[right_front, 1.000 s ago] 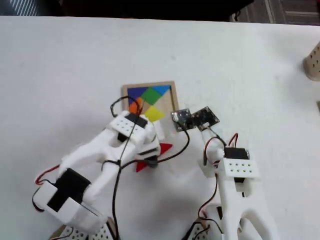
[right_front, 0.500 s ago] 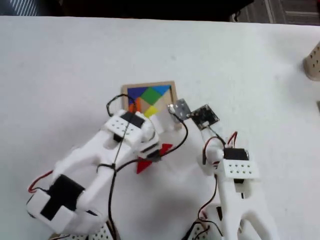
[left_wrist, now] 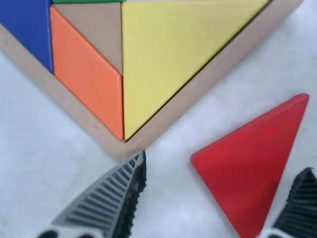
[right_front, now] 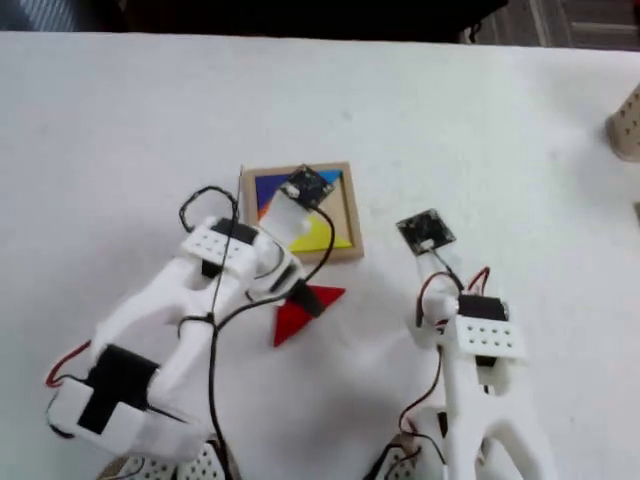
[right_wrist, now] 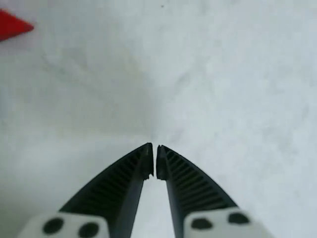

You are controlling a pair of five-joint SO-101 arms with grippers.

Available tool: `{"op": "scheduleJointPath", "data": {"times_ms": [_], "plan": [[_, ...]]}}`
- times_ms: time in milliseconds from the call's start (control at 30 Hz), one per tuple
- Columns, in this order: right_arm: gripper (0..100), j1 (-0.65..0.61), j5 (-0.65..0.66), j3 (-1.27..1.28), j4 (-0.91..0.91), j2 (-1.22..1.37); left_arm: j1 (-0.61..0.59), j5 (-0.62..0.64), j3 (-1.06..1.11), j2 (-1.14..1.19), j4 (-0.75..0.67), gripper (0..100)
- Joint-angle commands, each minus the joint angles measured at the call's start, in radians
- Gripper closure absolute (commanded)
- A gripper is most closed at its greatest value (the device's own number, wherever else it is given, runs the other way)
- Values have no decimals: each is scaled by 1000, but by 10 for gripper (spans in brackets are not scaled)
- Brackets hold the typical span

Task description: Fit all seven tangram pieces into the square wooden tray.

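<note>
White table (right_front: 120,120) fills the high view, w/ a tan perforated object (right_front: 625,125) at its far right edge. Square wooden tray (right_front: 351,210) sits near mid-table, partly under the left arm (right_front: 180,300), whose wrist end hangs over the tray's middle. Inside the tray, per the left wrist view: yellow triangle (left_wrist: 168,54) seated against the rim, orange piece (left_wrist: 86,79) next to it, blue piece (left_wrist: 25,29) on the orange's other side, and a bare wood gap (left_wrist: 99,34) betw. orange and yellow. Red triangle (right_front: 298,318) lies flat on the table outside the tray, just beside the near rim but apart from it. Left gripper (left_wrist: 223,166) is spread wide and low over the table, the red triangle betw. its fingers (left_wrist: 119,198); one fingertip sits close to the tray's corner, the other by the triangle's far side. Contact w/ the piece is hard to judge; it looks like neither pad presses it. Right arm (right_front: 480,345) stands well apart to the right of the tray. Right gripper (right_wrist: 153,148) points down at bare table, tips pinched together w/ a hairline slit betw. them, holding nothing; a red tip shows at that view's corner, prob. the same triangle.
</note>
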Motion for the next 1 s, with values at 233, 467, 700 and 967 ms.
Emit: {"op": "scheduleJointPath", "data": {"times_ms": [233,467,700,967], "plan": [[974,90,-152,-97,38,-25,-5,-63,-37,8,20,566],[974,97,-176,-135,111,-25,-10,-261,-35,8,20,566],[974,97,-199,-132,133,-64,-5,-284,-20,8,14,567],[974,96,-192,-29,150,-305,41,-387,-9,8,20,595]]}}
